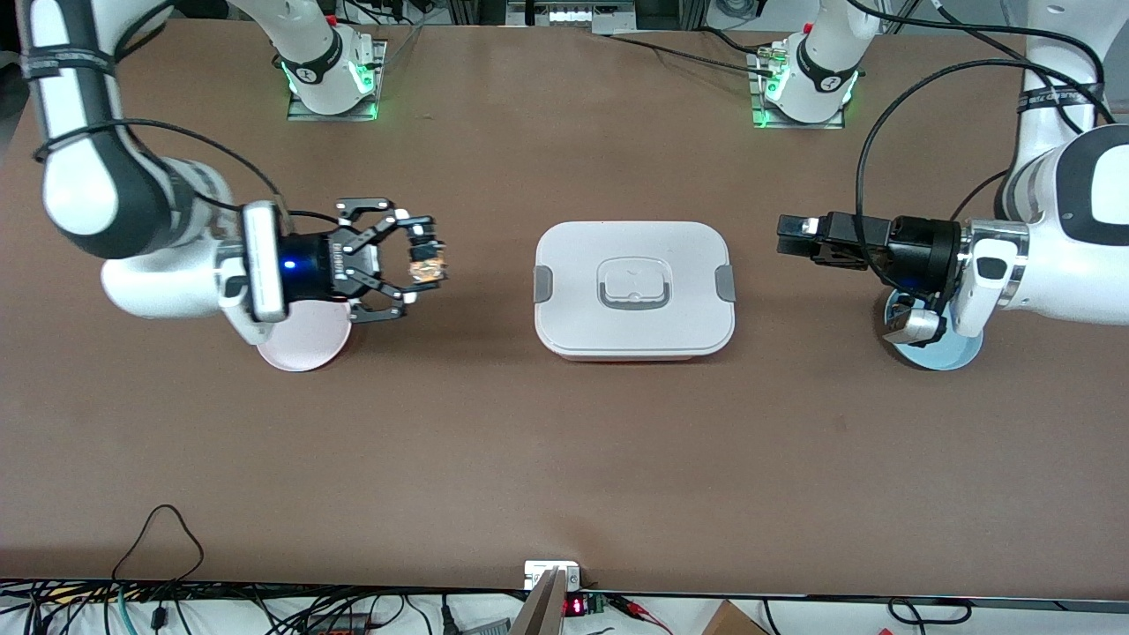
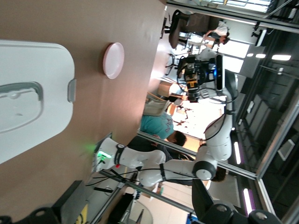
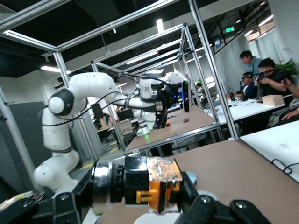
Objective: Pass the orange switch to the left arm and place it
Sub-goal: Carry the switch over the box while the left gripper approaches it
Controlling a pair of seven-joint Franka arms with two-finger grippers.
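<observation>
We see all the working items lined up across the middle of the brown table, with nothing of the task nearer the front camera than this row. The box sits at the centre, lid on, its grey side clips facing the two arms' ends of the table and its recessed handle on top. At the right arm's end, the pink plate lies on the table partly under the right arm's wrist; at the left arm's end, the blue plate lies partly under the left arm's wrist. We find the right arm bent down from its base, its forearm running level above the table and its wrist turned sideways so that the right gripper points at the box, up in the air over bare table between the pink plate and the box. Its fingers are pressed onto the orange switch; in the right wrist view the switch shows a black body, an orange part and a clear top between the pads. The left arm mirrors this pose, its forearm level and the left gripper aimed at the box, over bare table between the box and the blue plate. Its fingers stand spread and carry nothing.
</observation>
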